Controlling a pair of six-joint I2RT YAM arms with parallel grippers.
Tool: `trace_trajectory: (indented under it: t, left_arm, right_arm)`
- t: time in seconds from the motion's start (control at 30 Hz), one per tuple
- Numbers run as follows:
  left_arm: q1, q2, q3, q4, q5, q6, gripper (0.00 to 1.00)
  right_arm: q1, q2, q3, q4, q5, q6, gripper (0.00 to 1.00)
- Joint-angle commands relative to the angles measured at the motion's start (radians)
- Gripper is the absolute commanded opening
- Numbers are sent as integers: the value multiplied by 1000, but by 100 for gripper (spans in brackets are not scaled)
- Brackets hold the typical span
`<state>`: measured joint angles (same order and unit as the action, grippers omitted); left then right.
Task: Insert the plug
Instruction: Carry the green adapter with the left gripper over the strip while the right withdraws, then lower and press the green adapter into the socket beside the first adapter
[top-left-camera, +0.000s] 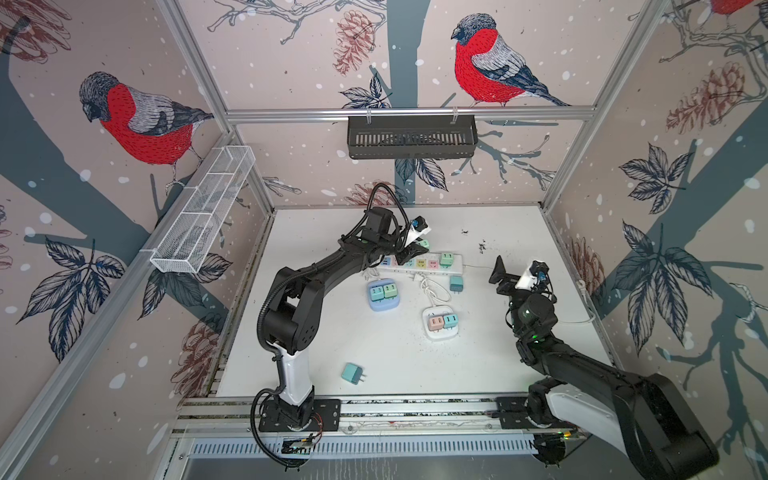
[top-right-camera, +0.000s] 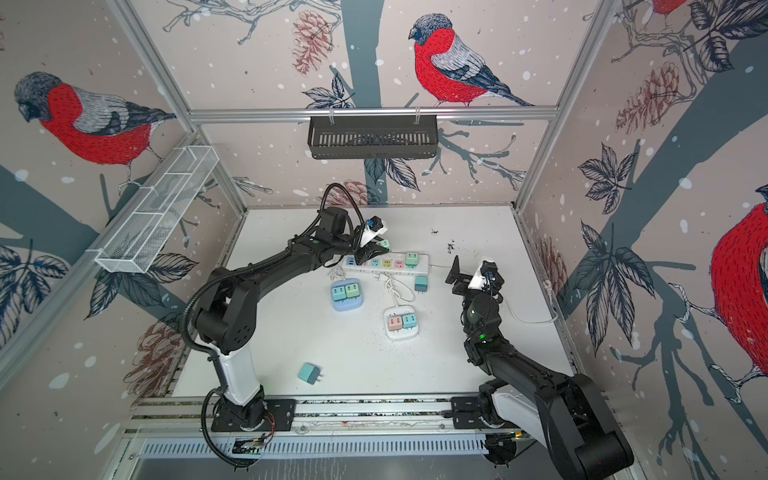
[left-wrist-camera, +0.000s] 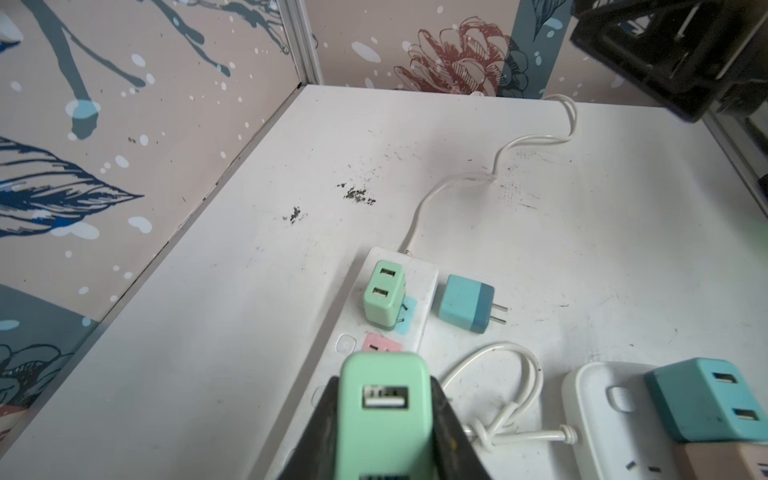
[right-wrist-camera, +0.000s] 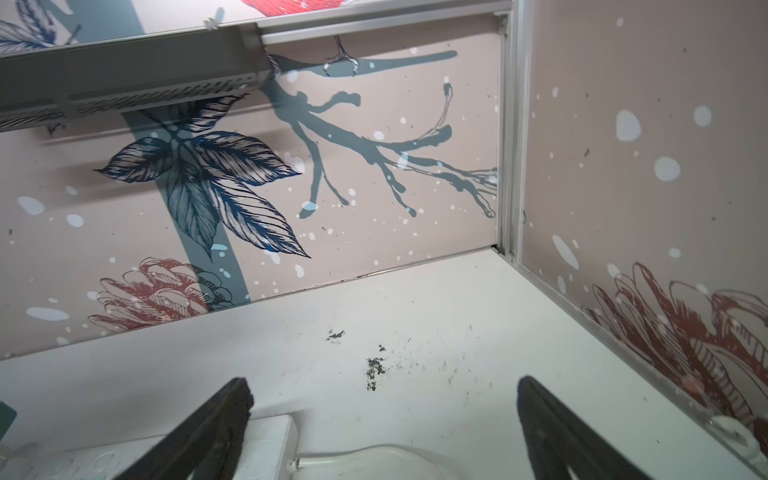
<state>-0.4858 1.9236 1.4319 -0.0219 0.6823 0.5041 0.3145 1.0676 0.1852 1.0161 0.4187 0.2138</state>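
Note:
My left gripper (left-wrist-camera: 383, 380) is shut on a mint-green plug (left-wrist-camera: 384, 419), its USB face toward the wrist camera. It hangs over the long white power strip (left-wrist-camera: 422, 276), close to the strip's pink socket (left-wrist-camera: 380, 345). In both top views the held plug (top-left-camera: 424, 244) (top-right-camera: 385, 244) sits at the strip's (top-left-camera: 397, 271) middle part. Another green plug (left-wrist-camera: 384, 295) stands in the strip near its cord end. My right gripper (right-wrist-camera: 384, 386) (top-left-camera: 500, 277) is open and empty, raised past the strip's cord end (right-wrist-camera: 270, 436).
A blue plug (left-wrist-camera: 465, 307) (top-left-camera: 456, 283) lies loose beside the strip. A blue socket block (top-left-camera: 384, 305) and a white one (top-left-camera: 440, 334) each carry two plugs. A teal plug (top-left-camera: 352, 373) lies near the front edge. A knotted white cord (left-wrist-camera: 503, 415) lies beside the strip.

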Motion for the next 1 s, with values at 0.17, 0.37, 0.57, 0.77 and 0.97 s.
trace_trajectory:
  t: [0.17,0.37,0.57,0.77,0.97]
  left_arm:
    - [-2,77,62,-51,23,44,0]
    - [-3,110,68,4,53,72,0]
    - [-2,175,151,-90,76,152,0]
    - [-1,260,236,-144,69,172,0]
    - [-2,303,272,-147,92,168,0]
  right_arm:
    - [-34,53,18,-47,-26,136,100]
    - [-34,66,15,-35,-69,134,99]
    - [-35,48,-11,-5,-66,139,99]
    - [-34,48,-12,-5,-70,140,99]
    - [-35,48,-12,-5,-69,140,99]
